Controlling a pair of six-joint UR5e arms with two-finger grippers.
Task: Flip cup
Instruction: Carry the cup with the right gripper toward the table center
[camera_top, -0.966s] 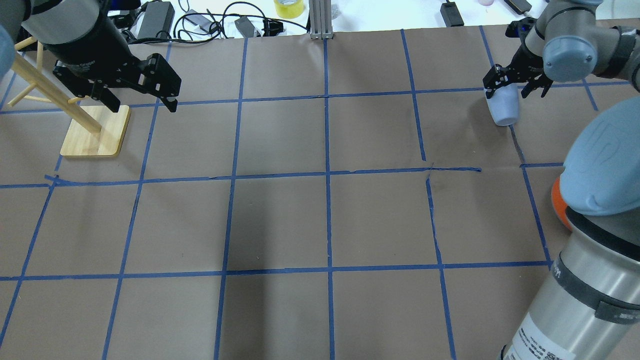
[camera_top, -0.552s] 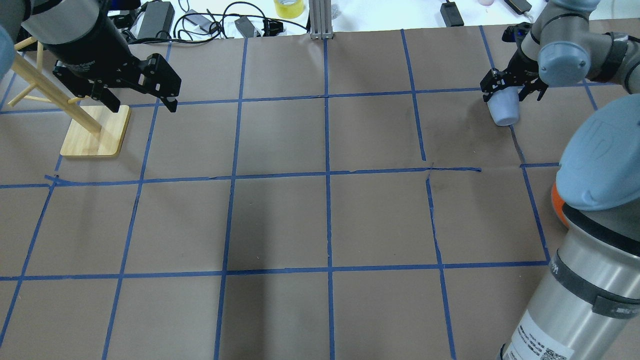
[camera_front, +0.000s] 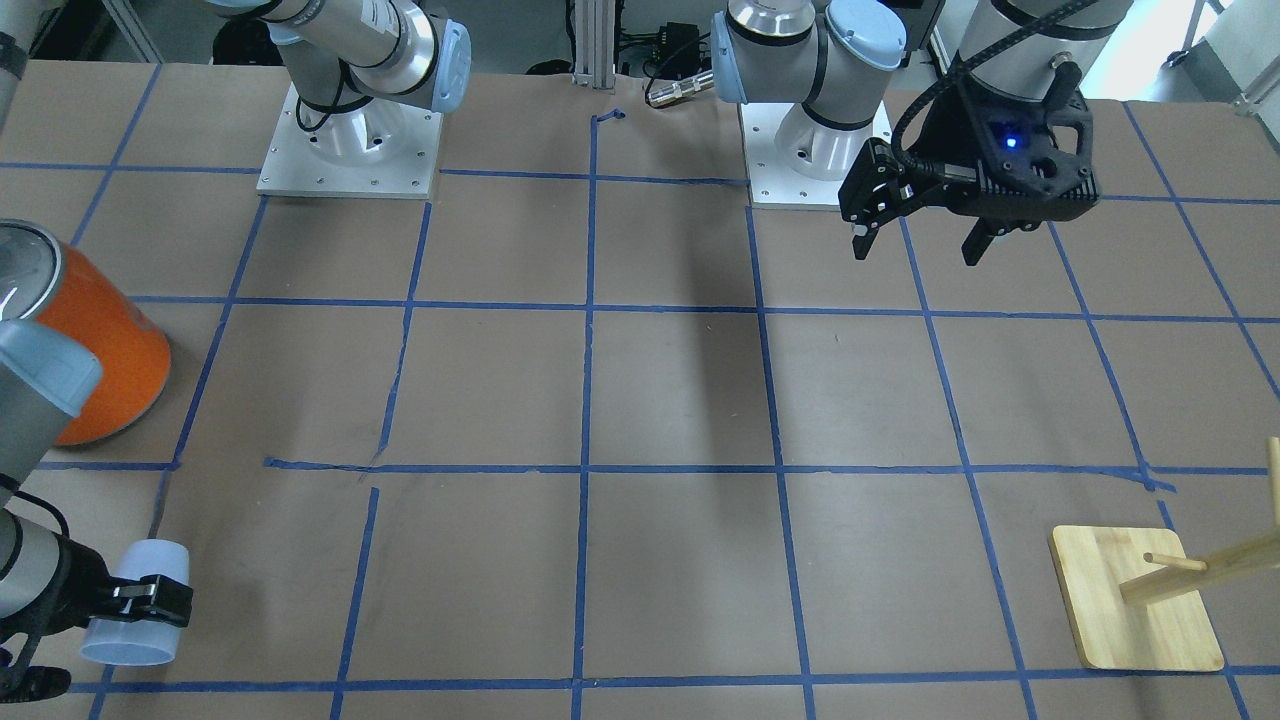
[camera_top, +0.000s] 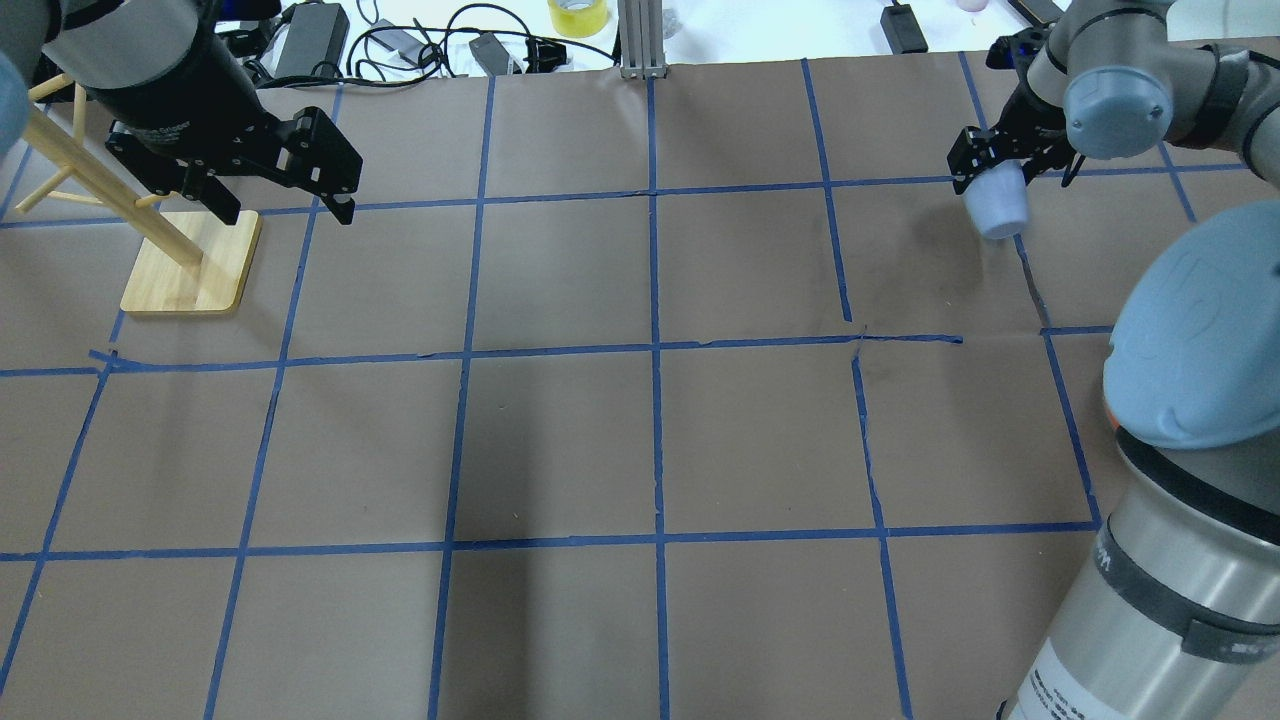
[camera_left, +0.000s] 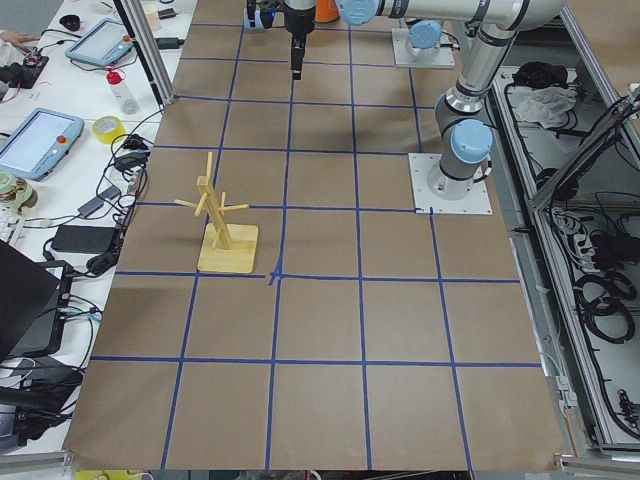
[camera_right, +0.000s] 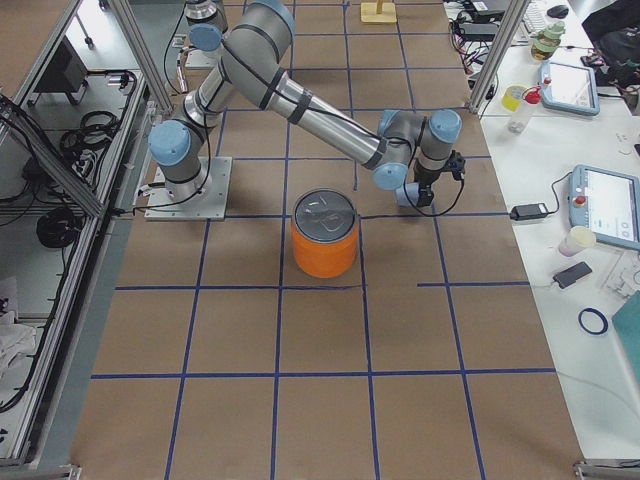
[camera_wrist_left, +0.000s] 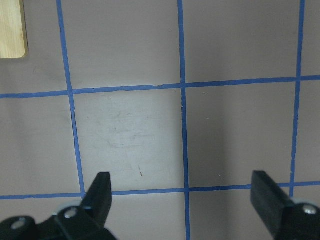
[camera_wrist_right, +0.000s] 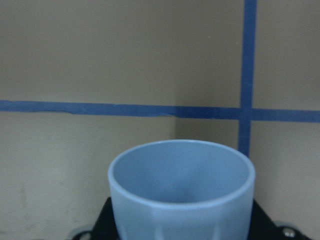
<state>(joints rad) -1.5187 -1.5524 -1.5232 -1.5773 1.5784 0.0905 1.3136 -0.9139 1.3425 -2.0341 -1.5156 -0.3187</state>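
The pale light-blue cup (camera_top: 995, 208) is held in my right gripper (camera_top: 1008, 168), shut on it and keeping it tilted over the table's far right square. In the front view the cup (camera_front: 135, 605) sits between the black fingers (camera_front: 150, 598). In the right wrist view its open mouth (camera_wrist_right: 181, 190) faces the camera above a blue tape cross. It also shows in the right side view (camera_right: 405, 195). My left gripper (camera_top: 288, 213) is open and empty, hovering at the far left; its fingers are spread wide in the left wrist view (camera_wrist_left: 182, 200).
A large orange can with a silver top (camera_front: 95, 360) stands near my right arm, also in the right side view (camera_right: 325, 235). A wooden peg stand (camera_top: 190, 265) sits under my left gripper's side. Cables and tape rolls lie past the table's far edge.
My right gripper has moved a little left and farther away with the cup in it, and the cup has turned. The left arm has not moved.
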